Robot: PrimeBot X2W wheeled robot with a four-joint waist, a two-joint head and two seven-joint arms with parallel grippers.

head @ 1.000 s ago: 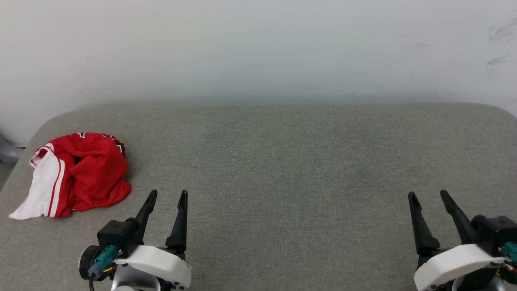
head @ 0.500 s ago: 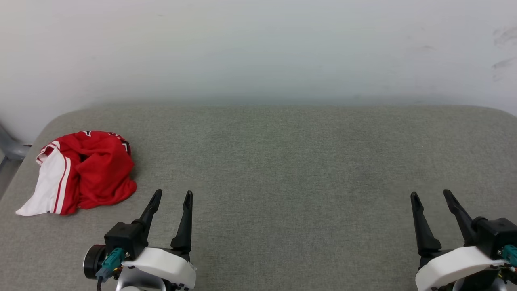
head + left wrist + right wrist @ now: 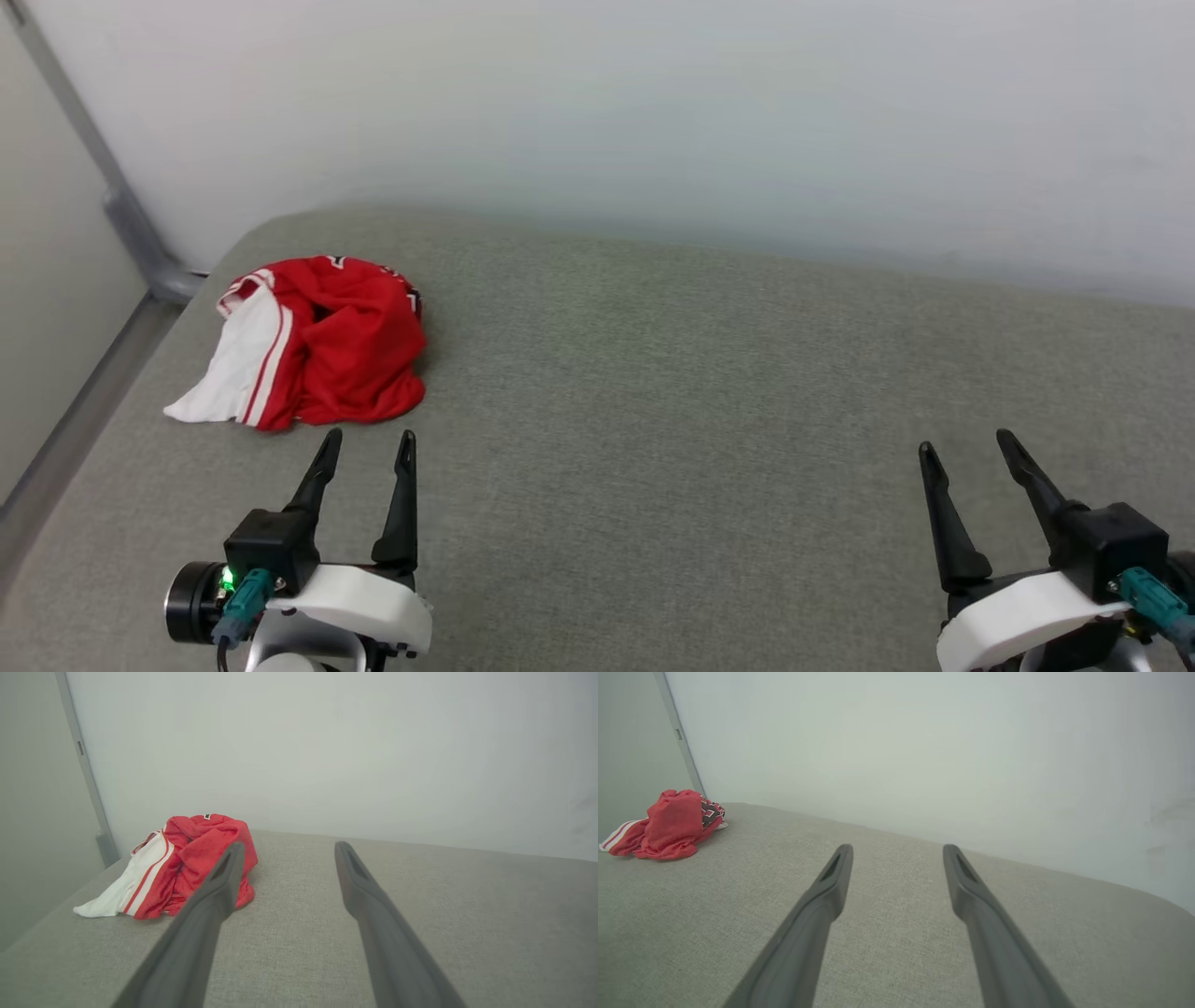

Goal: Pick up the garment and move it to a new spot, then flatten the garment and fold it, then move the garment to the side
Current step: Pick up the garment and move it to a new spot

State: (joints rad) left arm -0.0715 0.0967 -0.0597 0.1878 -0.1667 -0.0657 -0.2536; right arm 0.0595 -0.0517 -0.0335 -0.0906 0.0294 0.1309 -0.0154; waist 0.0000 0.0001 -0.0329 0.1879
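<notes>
Head view, with both wrist views. The garment lies crumpled in a loose mound at about 10 o'clock on the grey padded surface, close to that surface's rounded far-left corner and near the wall. It is mainly red. A white sleeve edged with red stripes spills flat from the mound toward 8 o'clock, and a patch of black-and-white print shows on the side turned toward the wall.

The left gripper hovers at 7 o'clock in the head view with its two dark fingers spread wide and nothing between them. The garment sits just beyond its tips, at roughly 11 o'clock from it and not touching. The right gripper, at 4 o'clock, is equally wide apart and empty, well away from the cloth.

Handling, as judged: the fabric looks thin, light and limp, with no stiffness of its own. It should sag and trail when lifted, and layers may slide over one another. Breakage is not a concern, though a shallow pinch could slip off.

The raised red folds at the mound's crest, or the bunched hem at its 5 o'clock edge nearest the left gripper, offer thickness to close on. The flat sleeve gives less purchase.
</notes>
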